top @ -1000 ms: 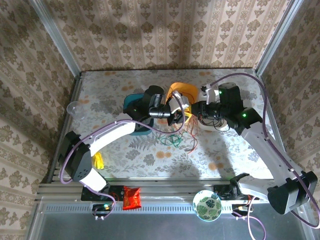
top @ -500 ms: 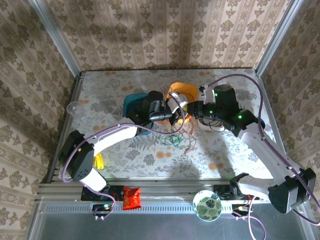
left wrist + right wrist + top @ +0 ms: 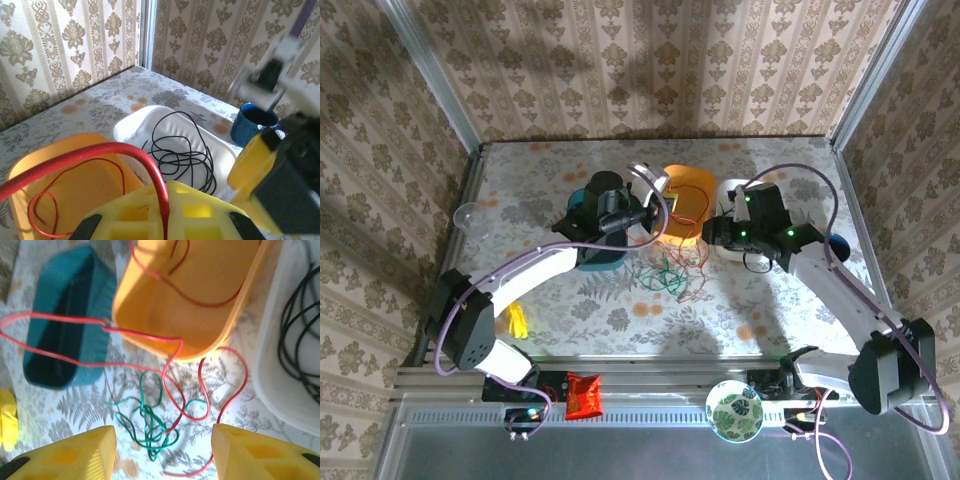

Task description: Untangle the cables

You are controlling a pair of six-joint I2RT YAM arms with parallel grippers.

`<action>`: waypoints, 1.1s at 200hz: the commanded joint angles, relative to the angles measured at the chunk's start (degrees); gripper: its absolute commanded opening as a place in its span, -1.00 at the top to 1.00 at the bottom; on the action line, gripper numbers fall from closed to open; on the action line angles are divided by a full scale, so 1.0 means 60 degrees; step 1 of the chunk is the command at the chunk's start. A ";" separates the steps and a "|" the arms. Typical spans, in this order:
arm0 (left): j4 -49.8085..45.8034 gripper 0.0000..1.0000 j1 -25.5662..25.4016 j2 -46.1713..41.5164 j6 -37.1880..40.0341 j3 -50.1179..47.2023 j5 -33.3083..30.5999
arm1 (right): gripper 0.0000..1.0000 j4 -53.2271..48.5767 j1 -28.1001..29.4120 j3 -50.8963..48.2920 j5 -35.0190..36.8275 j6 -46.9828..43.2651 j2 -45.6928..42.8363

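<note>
Left gripper (image 3: pixel 162 200) pinches the red cable (image 3: pixel 75 155) over the orange bin (image 3: pixel 165 310); right gripper (image 3: pixel 163 447), spread, hovers above the green cable (image 3: pixel 147 426) on the table (image 3: pixel 75 410); best to draw red free slowly, without snagging green.

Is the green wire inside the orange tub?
No, the green cable lies in a loose heap on the table, outside the orange tub.
</note>
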 commanded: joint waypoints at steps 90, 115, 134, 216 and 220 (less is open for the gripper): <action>-0.0164 1.00 0.0022 -0.0815 -0.0528 0.0215 0.2049 | -0.14 0.0557 0.0830 0.0377 0.0596 -0.1010 0.1578; -0.0350 1.00 0.0024 -0.0897 -0.0510 0.0310 0.2384 | -0.12 0.0439 0.0786 0.0611 0.0107 -0.1602 0.1653; -0.0486 1.00 0.0034 -0.0984 -0.0444 0.0378 0.2472 | -0.12 0.0352 0.0728 0.0627 -0.0662 -0.2102 0.1416; -0.1480 1.00 0.0324 -0.1394 0.0188 0.0933 0.3601 | -0.13 -0.0419 0.0730 0.1219 -0.1699 -0.3431 0.0905; -0.1505 1.00 0.0351 -0.1409 0.0211 0.0967 0.3621 | -0.14 -0.0510 0.0736 0.1243 -0.1672 -0.3494 0.0842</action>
